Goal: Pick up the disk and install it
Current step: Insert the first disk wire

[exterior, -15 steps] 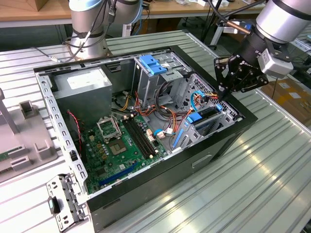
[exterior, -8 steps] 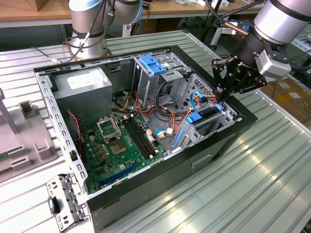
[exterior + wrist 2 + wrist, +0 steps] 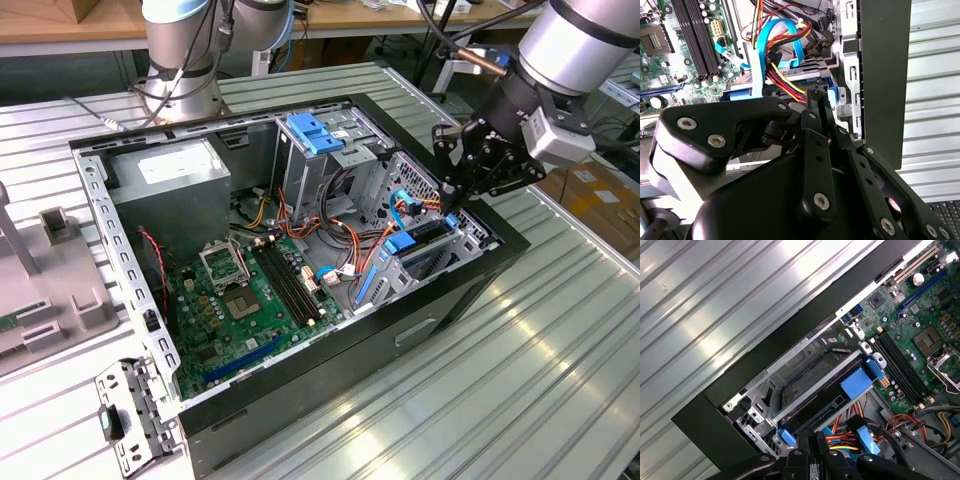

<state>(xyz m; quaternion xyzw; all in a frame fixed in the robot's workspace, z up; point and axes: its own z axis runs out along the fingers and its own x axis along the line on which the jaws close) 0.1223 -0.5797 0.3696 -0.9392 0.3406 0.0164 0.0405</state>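
The disk [image 3: 425,240] sits edge-up in the drive bay at the side of the open computer case [image 3: 300,400] nearest the exterior view's right, its blue side rails showing. In the first wrist view the disk [image 3: 825,392] is a dark slab lying in the metal bay, with a blue tab at each end. My gripper [image 3: 448,205] hangs right over the disk's end by the case wall. In the second wrist view its black fingers [image 3: 816,107] are nearly closed, their tips down at the disk's edge [image 3: 795,75] beside a blue tab. Something thin is most likely between them.
A bundle of blue, red, yellow and orange cables [image 3: 780,55] runs close beside the fingers. Inside the case are the motherboard [image 3: 250,300], the grey power supply [image 3: 170,180] and a metal cage with a blue cap [image 3: 315,130]. A second robot base [image 3: 180,60] stands behind.
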